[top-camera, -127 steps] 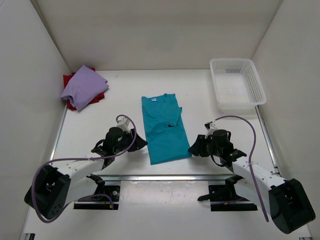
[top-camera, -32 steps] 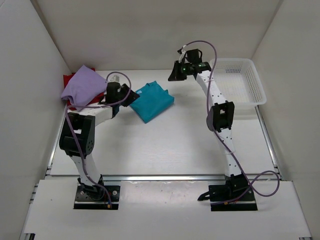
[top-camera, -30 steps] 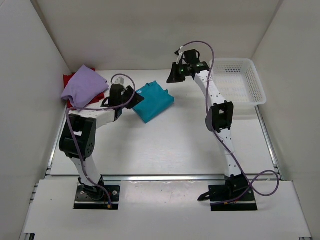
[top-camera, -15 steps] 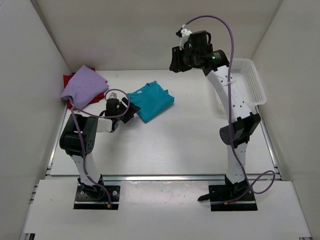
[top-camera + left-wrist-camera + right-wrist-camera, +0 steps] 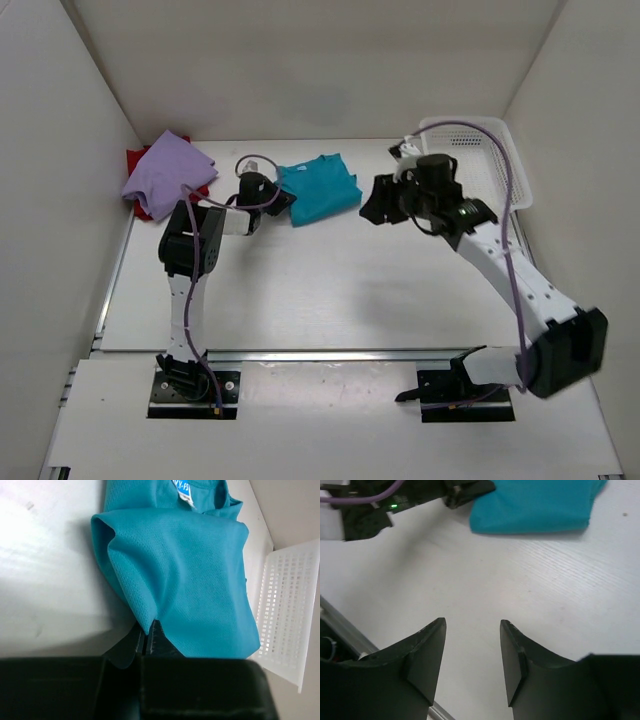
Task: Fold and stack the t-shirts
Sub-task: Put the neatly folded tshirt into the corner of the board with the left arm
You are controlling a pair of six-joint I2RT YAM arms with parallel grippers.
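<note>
The folded teal t-shirt (image 5: pixel 320 188) lies at the back middle of the table, its white neck label (image 5: pixel 184 490) showing. My left gripper (image 5: pixel 283 200) is shut on the teal shirt's near-left edge (image 5: pixel 150 622), which is pinched between the jaws. My right gripper (image 5: pixel 375 208) is open and empty above bare table, to the right of the shirt; the teal shirt (image 5: pixel 535 505) shows ahead of its fingertips (image 5: pixel 440 627). The lavender t-shirt (image 5: pixel 165 172) lies on the deep red t-shirt (image 5: pixel 140 160) at the back left.
A white plastic mesh basket (image 5: pixel 500 165) stands at the back right, also at the right edge of the left wrist view (image 5: pixel 287 625). White walls enclose the table on three sides. A metal rail runs along the near edge (image 5: pixel 330 353).
The right arm has risen high above the table at the shirt's right side. The left gripper has shifted the folded teal shirt right and back.
</note>
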